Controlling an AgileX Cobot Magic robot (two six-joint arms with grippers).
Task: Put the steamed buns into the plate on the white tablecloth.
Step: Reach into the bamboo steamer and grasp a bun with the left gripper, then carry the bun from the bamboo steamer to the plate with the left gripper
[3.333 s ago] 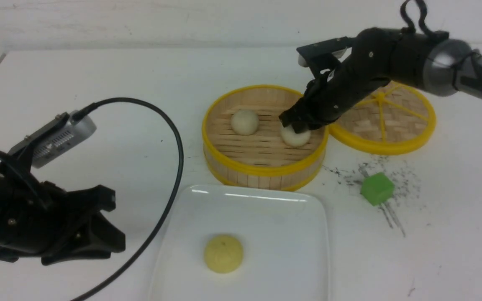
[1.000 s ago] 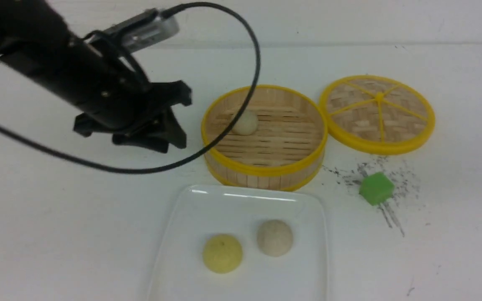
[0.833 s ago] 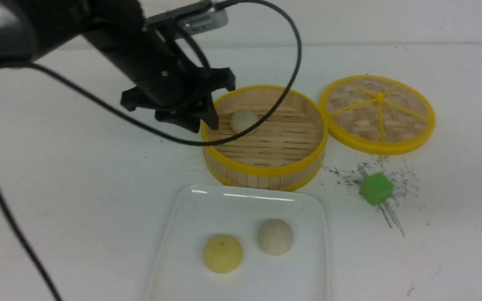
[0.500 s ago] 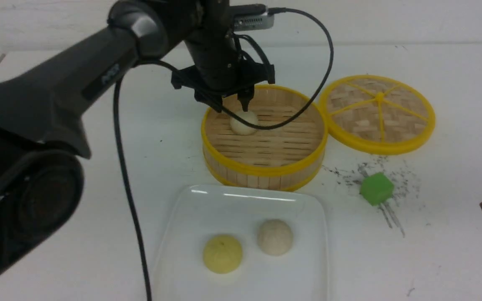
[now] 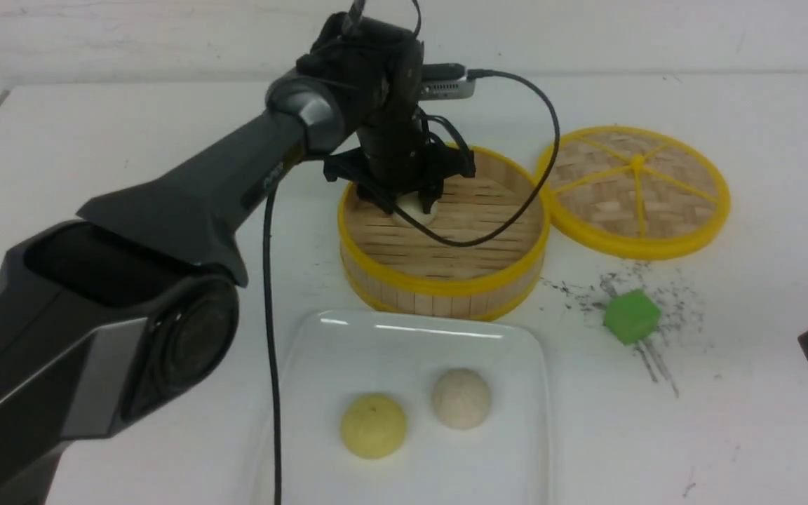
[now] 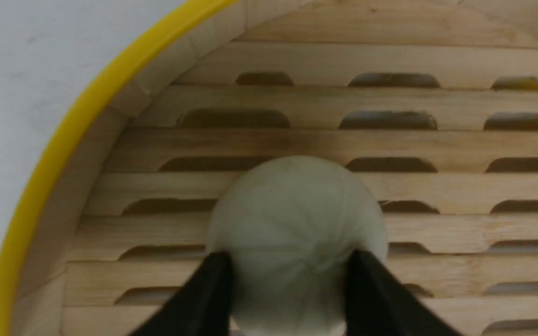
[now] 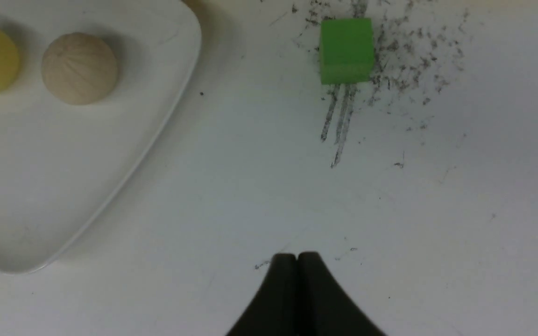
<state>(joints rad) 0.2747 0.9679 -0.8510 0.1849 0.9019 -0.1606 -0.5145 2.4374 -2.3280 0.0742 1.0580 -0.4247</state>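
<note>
Left gripper [image 6: 290, 255]: down inside the bamboo steamer [image 5: 446, 284], pointing down at a tilt. Fingers [image 6: 213, 284] stood apart, one on each flank of the first steamed bun [image 6: 297, 210]. They appeared to touch its sides in the left wrist view. Could not tell whether they were actually clamping it. That bun sat on the slatted floor, near the steamer's far-left wall.

Left arm ran from the near-left corner of the bench diagonally up to the steamer, its cable looping over the steamer's rim.

Right gripper [image 7: 298, 255]: fingertips pressed together, nothing between them. It hovered over bare white tablecloth [image 5: 95, 126] by the right edge of the bench. Only a dark corner of it showed in the front view.

Steamer stood about mid-bench. Its woven lid [image 5: 634, 191] lay flat just beside it on the right, rims nearly touching.

Plate [image 5: 404, 337] lay on the tablecloth at the near edge of the bench, just in front of the steamer. Second steamed bun [image 5: 461, 398] rested on it, right of the plate's centre. A yellow bun [image 5: 374, 425] sat close to that bun's left and slightly nearer the near rim, the two apart.

Green cube [image 5: 631, 316] stood right of the steamer's near side, among black scuff marks [image 5: 658, 365].
</note>
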